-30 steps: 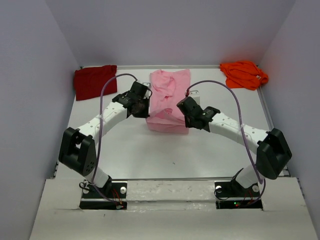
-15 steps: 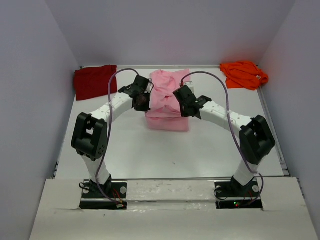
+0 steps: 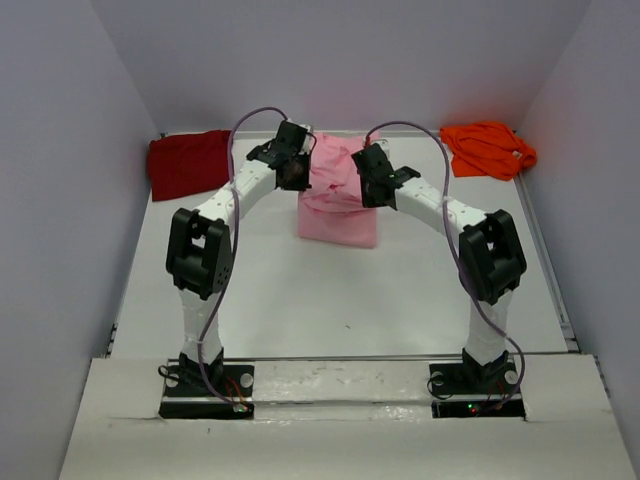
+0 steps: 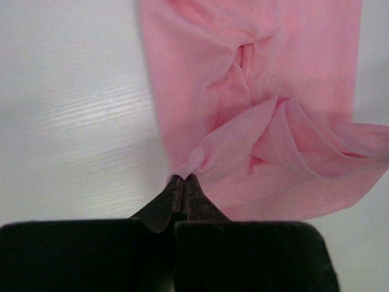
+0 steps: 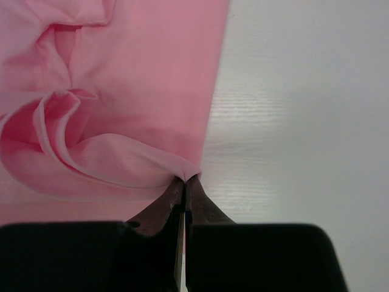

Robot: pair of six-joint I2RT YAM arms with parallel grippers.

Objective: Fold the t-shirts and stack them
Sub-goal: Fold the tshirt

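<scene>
At the far middle of the table (image 3: 300,300), the left gripper (image 4: 183,180) and right gripper (image 5: 184,180) each pinch an edge of the light pink t-shirt (image 3: 340,210), jaws clamped tight on cloth.

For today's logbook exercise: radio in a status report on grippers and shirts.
Left gripper shut on pink t-shirt, one edge. Right gripper shut on its other edge. Dark red t-shirt, orange t-shirt lie apart at far corners; nothing obstructing.
</scene>
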